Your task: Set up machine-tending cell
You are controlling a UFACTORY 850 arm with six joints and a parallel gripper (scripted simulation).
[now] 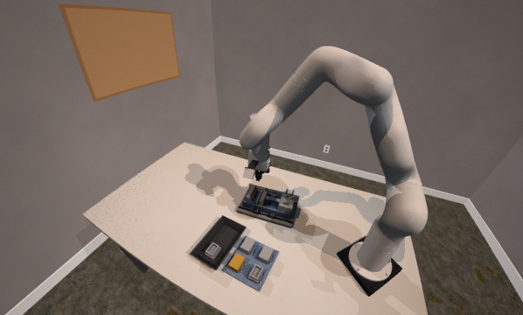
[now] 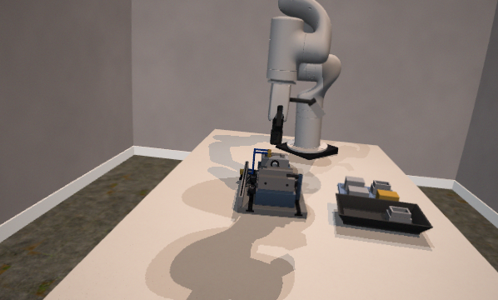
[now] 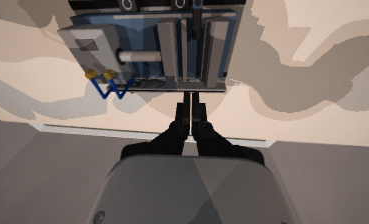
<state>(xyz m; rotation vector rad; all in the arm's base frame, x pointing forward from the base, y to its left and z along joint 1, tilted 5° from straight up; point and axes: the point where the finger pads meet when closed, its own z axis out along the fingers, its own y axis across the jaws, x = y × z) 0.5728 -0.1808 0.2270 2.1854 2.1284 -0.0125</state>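
Observation:
My gripper (image 1: 258, 176) is shut and empty. It hangs in the air above the table, just beyond the far side of the vise (image 1: 268, 203). In the wrist view the shut fingers point at the table beside the vise (image 3: 155, 50), and I see no blank in its opening. The blue infeed plate (image 1: 250, 262) holds two aluminium blanks (image 1: 247, 245) (image 1: 266, 253), a brass blank (image 1: 236, 262) and a finished part with a pocket (image 1: 255, 272). The dark outfeed tray holds another finished part (image 1: 212, 250), pocket up.
The vise's blue hoses (image 3: 110, 90) stick out at its moving-jaw end. The tray (image 2: 382, 214) and the plate stand side by side, to the right of the vise (image 2: 271, 185) in the exterior view. The arm's base (image 1: 368, 267) stands at the table's near right.

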